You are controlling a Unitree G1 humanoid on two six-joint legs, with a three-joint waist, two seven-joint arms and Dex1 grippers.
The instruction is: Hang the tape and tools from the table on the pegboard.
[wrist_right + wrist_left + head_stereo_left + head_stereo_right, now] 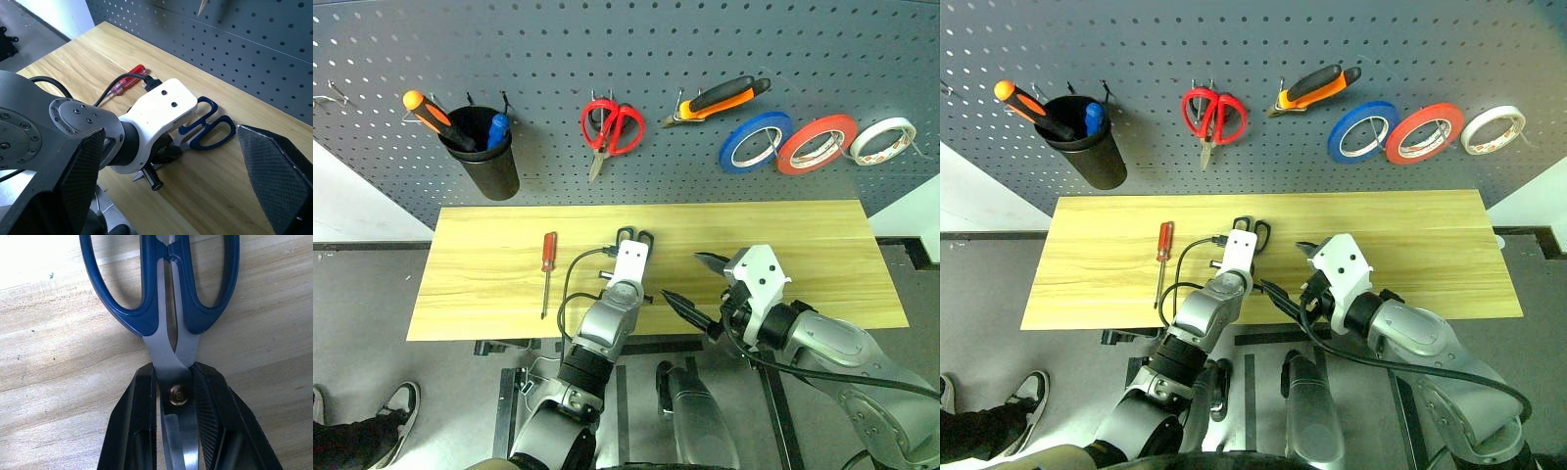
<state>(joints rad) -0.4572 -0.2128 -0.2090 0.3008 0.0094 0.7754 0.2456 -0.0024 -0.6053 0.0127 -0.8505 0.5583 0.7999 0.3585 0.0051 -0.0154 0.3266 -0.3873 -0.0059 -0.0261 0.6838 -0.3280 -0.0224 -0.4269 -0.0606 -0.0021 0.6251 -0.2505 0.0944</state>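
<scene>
We see the left gripper (173, 401) jaws pinching the scissors (166, 298) at the pivot, flat on the worktop (489, 274), handles pointing far toward the pegboard (607, 39); right gripper (690, 284) open, just right.

My left gripper (176, 426) flanks the blue-handled scissors' (166, 308) blades below the pivot, and the handle loops run off the frame's far edge. From my head, my left wrist hides all but their loops. The black cup (489, 157) swallows the orange-handled screwdriver's (435, 117) shaft.
</scene>
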